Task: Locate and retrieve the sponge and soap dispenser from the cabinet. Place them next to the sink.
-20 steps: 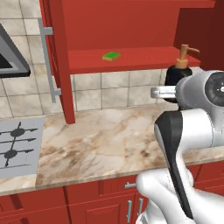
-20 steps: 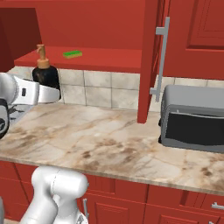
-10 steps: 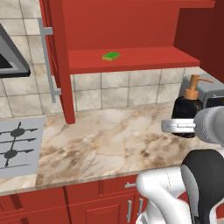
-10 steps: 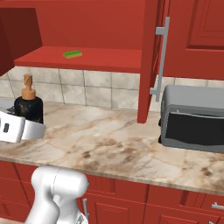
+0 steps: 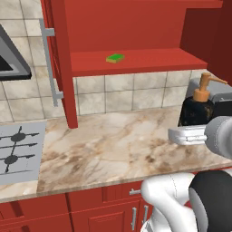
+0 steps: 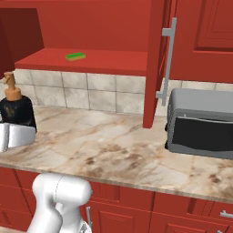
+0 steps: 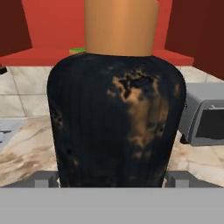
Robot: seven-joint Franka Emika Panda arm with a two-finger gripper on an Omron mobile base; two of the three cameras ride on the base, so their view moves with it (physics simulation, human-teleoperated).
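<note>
My gripper (image 5: 194,130) is shut on the soap dispenser (image 5: 198,108), a black bottle with a tan-orange pump. It holds the bottle upright, low over the marble counter at the right. From the right base the dispenser (image 6: 17,109) and gripper (image 6: 18,133) are at the far left. The bottle (image 7: 116,118) looms close in the hand view, between the fingers (image 7: 43,178). I cannot tell whether its base touches the counter. The green sponge (image 5: 115,58) (image 6: 75,56) lies on the red shelf of the open cabinet (image 5: 136,63). The sink is out of view.
The cabinet door (image 5: 56,59) stands open edge-on, its grey bar handle facing the stove (image 5: 18,149). A range hood (image 5: 11,54) hangs at the left. A grey toaster oven (image 6: 200,123) stands on the marble counter (image 5: 113,145). Red base cupboards run below.
The gripper has drawn the soap dispenser forward over the counter, away from the backsplash. The sponge has not moved.
</note>
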